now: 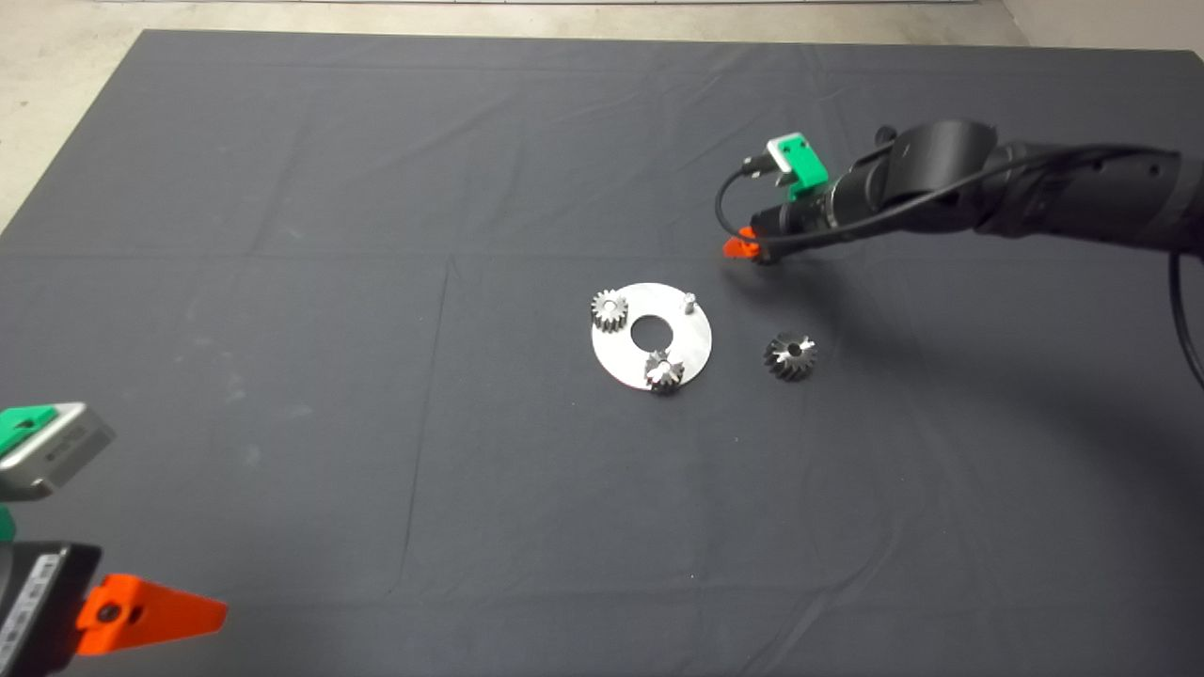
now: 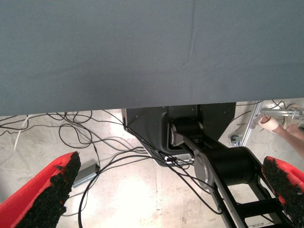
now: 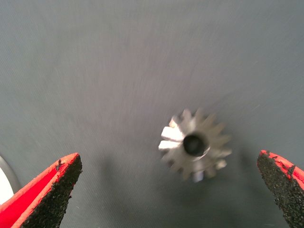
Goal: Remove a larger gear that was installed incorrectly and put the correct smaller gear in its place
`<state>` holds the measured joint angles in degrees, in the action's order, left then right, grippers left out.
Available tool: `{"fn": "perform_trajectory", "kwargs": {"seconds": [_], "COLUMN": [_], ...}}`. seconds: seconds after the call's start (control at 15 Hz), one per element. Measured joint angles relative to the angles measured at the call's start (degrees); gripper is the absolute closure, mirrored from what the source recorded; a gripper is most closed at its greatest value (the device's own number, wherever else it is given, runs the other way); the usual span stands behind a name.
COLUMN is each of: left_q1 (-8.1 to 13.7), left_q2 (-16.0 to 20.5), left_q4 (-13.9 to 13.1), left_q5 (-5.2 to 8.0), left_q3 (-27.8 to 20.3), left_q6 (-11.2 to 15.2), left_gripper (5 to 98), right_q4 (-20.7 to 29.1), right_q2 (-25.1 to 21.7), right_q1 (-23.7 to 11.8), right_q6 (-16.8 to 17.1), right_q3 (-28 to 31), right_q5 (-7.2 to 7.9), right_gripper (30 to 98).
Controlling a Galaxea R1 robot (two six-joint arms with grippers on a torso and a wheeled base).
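Head view showed the right arm [image 1: 988, 188] reaching in from the right edge, stretched over the mat [image 1: 282, 235], its wrist bent down toward the cloth. The right gripper [image 1: 743, 246] hung just beyond the far right side of the plate [image 1: 691, 343], only one red fingertip showing past the wrist. The left gripper [image 1: 141, 613] sat parked at the lower left edge, well apart from the parts.

The plate was a round pale disc with a central hole. A pale gear [image 1: 609, 309] with straight teeth stood on its left rim, the smaller gear [image 1: 663, 370] on its near rim, and a bare pin [image 1: 689, 301] rose at its far right. The larger gear [image 1: 790, 355] lay flat on the mat, off the plate and near its right side, nearer the camera than the right gripper.

The right wrist view gave what the head view hid: the right fingers [image 3: 52, 194] were spread wide with nothing between the pads. The larger gear [image 3: 194, 145] lay on the cloth ahead of them, touching neither, closer to one finger than to the other, its hole facing up. A sliver of the plate [image 3: 4, 183] showed beside the other finger.

The left wrist view looked past the mat edge [image 2: 142, 57] to the floor, with cables [image 2: 71, 128] and the robot's black base [image 2: 199, 142]; a person's hand [image 2: 273, 123] showed at a metal stand. The left fingers [image 2: 50, 194] were likewise spread and held nothing.
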<state>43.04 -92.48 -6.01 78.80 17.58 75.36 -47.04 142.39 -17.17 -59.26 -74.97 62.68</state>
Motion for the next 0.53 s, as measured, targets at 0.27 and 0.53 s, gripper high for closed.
{"fn": "perform_trajectory", "kwargs": {"seconds": [0.27, 0.53], "left_q1": [0.0, 0.0], "left_q2": [1.5, 1.4], "left_q4": [0.0, 0.0], "left_q5": [0.06, 0.00], "left_q3": [0.0, 0.0], "left_q6": [0.2, 0.2], "left_gripper": [5.5, 5.5], "right_q4": [-1.6, -1.9], "right_q2": [-0.1, -0.4], "right_q1": [-0.5, 0.1], "right_q6": [-0.2, -2.2], "right_q3": [-0.2, -0.2], "right_q5": [-0.66, -0.71], "right_gripper": [30.8, 30.8]}}
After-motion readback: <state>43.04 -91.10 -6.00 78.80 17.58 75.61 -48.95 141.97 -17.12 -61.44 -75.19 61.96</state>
